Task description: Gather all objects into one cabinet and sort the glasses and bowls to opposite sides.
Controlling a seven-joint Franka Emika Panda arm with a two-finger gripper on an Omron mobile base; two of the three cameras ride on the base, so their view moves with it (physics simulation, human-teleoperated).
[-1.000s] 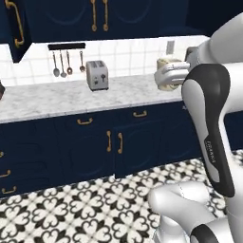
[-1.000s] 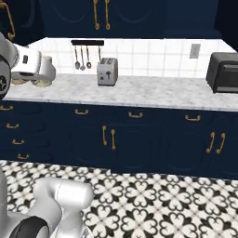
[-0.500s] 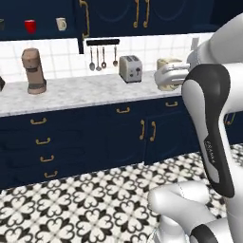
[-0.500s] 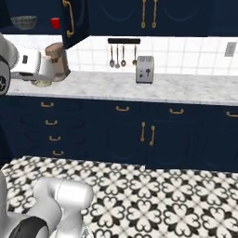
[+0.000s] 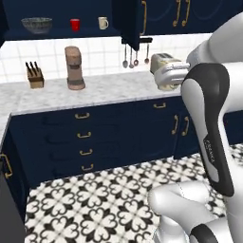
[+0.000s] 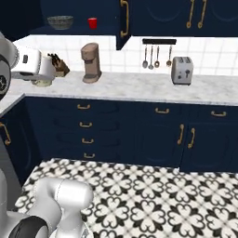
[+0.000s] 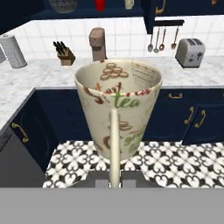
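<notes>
A: What does the pincer (image 7: 114, 183) have?

B: It is pinching the beige cup (image 7: 119, 109) by its handle at the near side, cup upright and mouth up, carried in the air out over the floor, well short of the desk (image 5: 95, 92).

A: And the rest?

B: On the cabinet (image 5: 61, 32) shelf above the desk's left end, door (image 5: 130, 21) swung open. The bowl (image 5: 36, 23) sits toward the shelf's left end, the red cup (image 5: 75, 24) near the middle, the mug (image 5: 103, 22) toward the right end.

A: So how should this step go?

B: I'd keep the cup level while closing in, raise it above the shelf edge, and steer left of the open door. Since the bowl has the left, I'd set it down at the right by the other cups, approaching slowly so nothing gets knocked.

A: Do the views differ?

B: Yes. The hand view shows the grip and the cup's printed inside. The left base view shows all three shelf items; in the right base view the door edge hides the mug, but the toaster (image 6: 181, 70) stands clear.
</notes>
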